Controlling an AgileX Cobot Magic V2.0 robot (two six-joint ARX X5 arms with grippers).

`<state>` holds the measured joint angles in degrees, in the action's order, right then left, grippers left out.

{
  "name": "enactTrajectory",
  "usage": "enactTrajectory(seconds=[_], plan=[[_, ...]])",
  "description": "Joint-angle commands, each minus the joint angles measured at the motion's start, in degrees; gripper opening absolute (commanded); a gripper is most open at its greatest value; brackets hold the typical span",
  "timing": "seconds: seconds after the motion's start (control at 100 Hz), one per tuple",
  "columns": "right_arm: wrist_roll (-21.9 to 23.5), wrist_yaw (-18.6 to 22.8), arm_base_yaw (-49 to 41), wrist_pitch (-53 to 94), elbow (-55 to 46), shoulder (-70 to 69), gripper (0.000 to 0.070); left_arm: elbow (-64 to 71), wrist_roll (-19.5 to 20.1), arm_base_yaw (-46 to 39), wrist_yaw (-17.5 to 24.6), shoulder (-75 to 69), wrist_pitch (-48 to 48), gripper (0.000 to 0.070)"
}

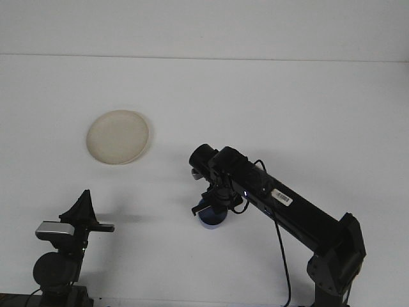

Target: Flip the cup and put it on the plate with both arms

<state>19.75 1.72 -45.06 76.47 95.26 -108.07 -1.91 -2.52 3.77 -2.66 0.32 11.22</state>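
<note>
The blue cup [211,215] sits on the white counter [287,109], well apart from the cream plate [118,137] at upper left. The right claw [209,206] hangs directly over it; whether it grips cannot be told. The left claw [86,211] rests near the bottom-left corner, fingers together.

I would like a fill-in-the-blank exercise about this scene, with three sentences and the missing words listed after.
1. The plate lies on the ____ half of the table.
2. The ____ arm reaches over the blue cup, with its hand right at the cup.
3. The plate has ____ on it.

Missing words: left; right; nothing
</note>
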Motion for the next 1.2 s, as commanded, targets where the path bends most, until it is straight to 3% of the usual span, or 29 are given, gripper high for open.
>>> enactTrajectory(seconds=[0.0,0.1,0.17,0.46,0.76,1.04,1.19], plan=[[-0.13,-0.07,-0.70,-0.15,1.14,-1.86,0.0131,1.11,-0.04,0.00,0.09,-0.09,0.83,0.0011],[-0.07,-0.07,-0.44,0.07,1.16,-1.84,0.0309,1.11,-0.04,0.00,0.09,-0.09,0.83,0.0011],[-0.13,-0.04,-0.35,0.11,1.18,-1.77,0.0363,1.11,-0.04,0.00,0.09,-0.09,0.83,0.0010],[-0.92,-0.20,0.48,1.90,1.44,1.36,0.0379,1.11,-0.04,0.00,0.09,-0.09,0.83,0.0011],[-5.40,-0.83,3.37,1.88,2.05,11.43,0.0379,1.11,-0.04,0.00,0.09,-0.09,0.83,0.0011],[-10.40,-4.85,14.51,1.14,1.97,22.73,0.0379,1.11,-0.04,0.00,0.09,-0.09,0.83,0.0011],[-13.64,-5.05,21.59,-2.47,-1.25,29.40,0.0379,1.11,-0.04,0.00,0.09,-0.09,0.83,0.0011]])
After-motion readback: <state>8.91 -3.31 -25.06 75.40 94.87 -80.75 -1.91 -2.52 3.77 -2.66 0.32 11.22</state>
